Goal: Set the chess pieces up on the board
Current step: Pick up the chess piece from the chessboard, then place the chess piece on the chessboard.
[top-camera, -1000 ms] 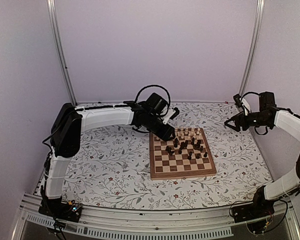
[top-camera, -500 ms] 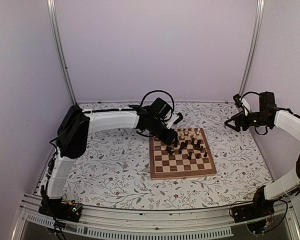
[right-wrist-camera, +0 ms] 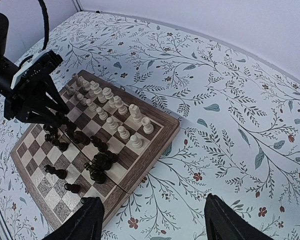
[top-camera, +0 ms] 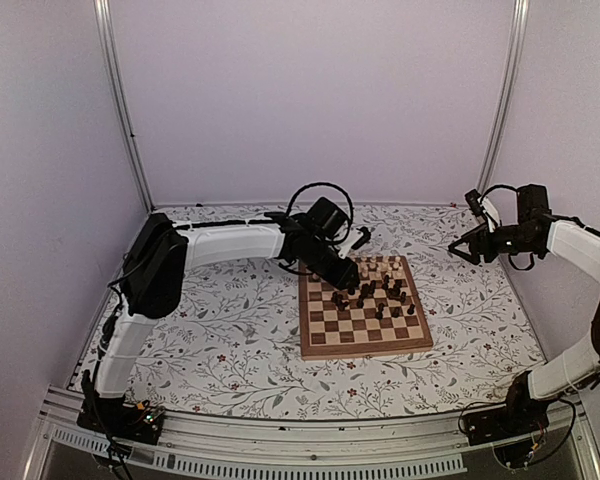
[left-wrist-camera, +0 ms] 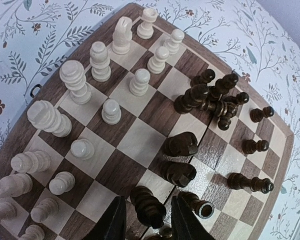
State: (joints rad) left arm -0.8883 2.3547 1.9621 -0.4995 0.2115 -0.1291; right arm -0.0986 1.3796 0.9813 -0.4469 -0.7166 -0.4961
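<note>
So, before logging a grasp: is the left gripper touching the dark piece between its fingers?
Cannot tell. The left wrist view shows the dark piece between the left gripper's fingers, but the margins either side are too slim to judge.

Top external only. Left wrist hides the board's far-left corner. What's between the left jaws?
Observer: Left wrist view shows the left gripper straddling one dark chess piece, with a finger on each side.
Operator: Gripped?
Observer: It doesn't look so. A thin gap shows on both sides of the piece.
Operator: What about the rest of the pieces, and the right jaws?
Observer: Several dark pieces lie on their sides, some in a heap, while the pale pieces stand upright. In the right wrist view the right gripper is open with nothing between its jaws, over the floral cloth beside the board.
</note>
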